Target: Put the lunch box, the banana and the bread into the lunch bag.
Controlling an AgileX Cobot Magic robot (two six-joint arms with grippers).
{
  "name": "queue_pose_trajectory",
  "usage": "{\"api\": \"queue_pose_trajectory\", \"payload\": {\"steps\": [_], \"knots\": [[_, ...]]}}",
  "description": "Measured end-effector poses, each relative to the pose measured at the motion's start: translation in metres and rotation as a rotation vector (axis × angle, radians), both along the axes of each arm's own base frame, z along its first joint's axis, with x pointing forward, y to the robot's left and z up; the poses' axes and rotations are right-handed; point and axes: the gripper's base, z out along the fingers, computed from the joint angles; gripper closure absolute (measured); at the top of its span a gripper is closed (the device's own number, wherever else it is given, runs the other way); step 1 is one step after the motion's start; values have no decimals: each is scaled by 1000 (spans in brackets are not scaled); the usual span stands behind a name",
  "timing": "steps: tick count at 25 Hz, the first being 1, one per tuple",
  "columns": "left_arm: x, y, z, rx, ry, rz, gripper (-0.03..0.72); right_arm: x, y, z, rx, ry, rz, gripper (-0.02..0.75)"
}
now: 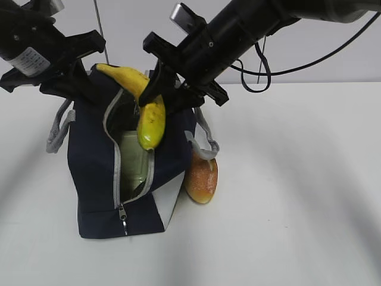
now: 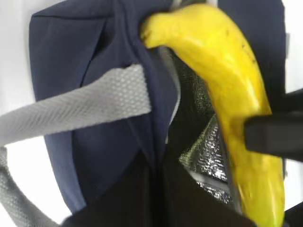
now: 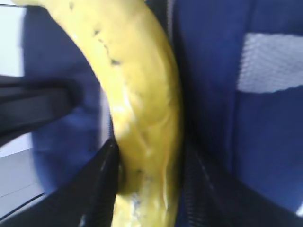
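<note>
White tabletop (image 1: 286, 226) under a pale wall, seen at a downward slant. Left: the left gripper (image 1: 77, 80), fingers together, pinches the navy fabric at the upper left rim of the lunch bag (image 1: 89, 179); a grey webbing handle (image 1: 58, 131) hangs beside it and crosses the left wrist view. Centre: the lunch bag stands upright with its grey zipper (image 1: 114, 179) open and the metal pull low on the front. Inside the opening shows the pale green lid of the lunch box (image 1: 134, 164). The banana (image 1: 146, 110) lies tilted across the mouth of the bag, one end over the rear rim, the other pointing down into the opening above the lunch box. The right gripper (image 1: 156, 98) has its fingers clamped on the banana's middle. Right: the bread (image 1: 201, 179) rests on the table, touching the bag's right side below the second handle.
</note>
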Motion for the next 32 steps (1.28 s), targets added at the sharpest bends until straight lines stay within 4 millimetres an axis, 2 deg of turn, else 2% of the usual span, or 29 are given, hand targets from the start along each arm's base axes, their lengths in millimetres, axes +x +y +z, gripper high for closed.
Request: {"api": "queue_pose_trajectory", "payload": {"steps": [5,9,17,24,27,29,32], "knots": [[0,0,0,-3,-2,2,691,1,-15,-13,-212,-22,20,447],[1,0,0,-3,-5,3,691,1,-18,-14,-247,-25,25,447],[1,0,0,0,-6,3,691,10,4,-21,-14,37,-71,447],[1,0,0,4,-9,3,691,12,20,-40,38,58,-63,422],[1,0,0,4,-9,3,691,12,24,-40,66,31,-21,216],[1,0,0,4,-8,2,691,11,25,-34,76,20,8,125],[1,0,0,3,-7,2,691,8,25,-24,62,5,94,102]]}}
